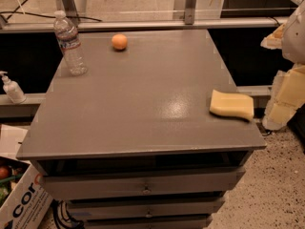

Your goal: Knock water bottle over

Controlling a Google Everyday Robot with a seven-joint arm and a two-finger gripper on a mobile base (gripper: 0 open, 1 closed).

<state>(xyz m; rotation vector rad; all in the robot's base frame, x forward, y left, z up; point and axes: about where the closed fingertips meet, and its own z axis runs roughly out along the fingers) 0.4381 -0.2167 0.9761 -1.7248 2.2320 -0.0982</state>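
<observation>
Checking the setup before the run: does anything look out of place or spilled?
Nothing stands out: the water bottle stands upright at the back left of the cabinet, nothing spilled. The gripper hangs beyond its right edge.

**A:** How is the light?

**B:** Dim and warm, falling from overhead. The desk [119,123] carries a pale sheen a little toward 3 o'clock from its middle.

**A:** Shadows?

**B:** Short and soft. The orange [119,42] at 11 o'clock has a small dark patch beneath it. The sponge [232,104] at 3 o'clock has a thin one along its near edge. The drawers [143,186] at 6 o'clock sit in the shade under the desk's overhang.

**A:** And the edges?

**B:** The gripper [286,97], at the 3 o'clock edge, looks pale and smeared. The water bottle [70,44] at 10 o'clock shows faint highlights.
</observation>
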